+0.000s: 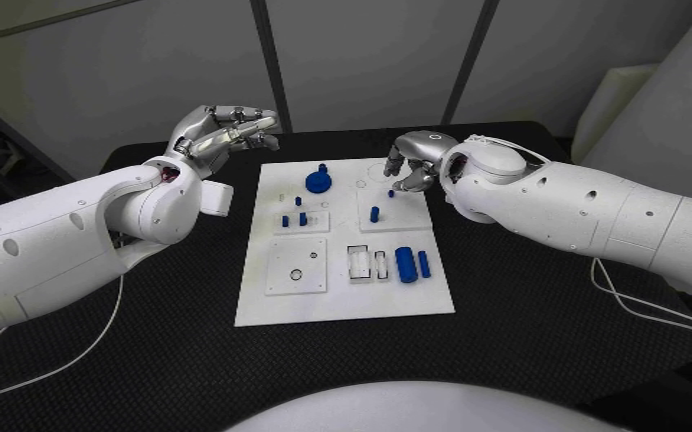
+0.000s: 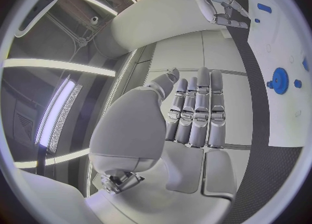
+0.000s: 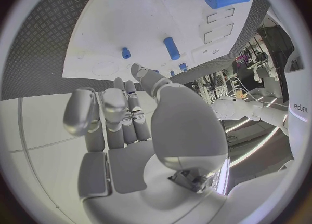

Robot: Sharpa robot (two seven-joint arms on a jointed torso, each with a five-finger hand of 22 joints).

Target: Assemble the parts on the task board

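White and flat, the task board [image 1: 340,292] lies on the black bench [image 1: 173,352] between the two hands. The left hand [image 1: 224,134] hovers off the board's far left corner, holding nothing; in its wrist view the fingers [image 2: 198,109] lie straight and side by side. A blue gear [image 1: 319,180] stands on the board just beside this hand. The right hand [image 1: 411,162] is over the board's far right corner with its fingers curled a little and nothing in them. A small blue peg [image 1: 375,214] stands just below this hand. A fat blue cylinder [image 1: 407,265] lies farther off, toward the robot.
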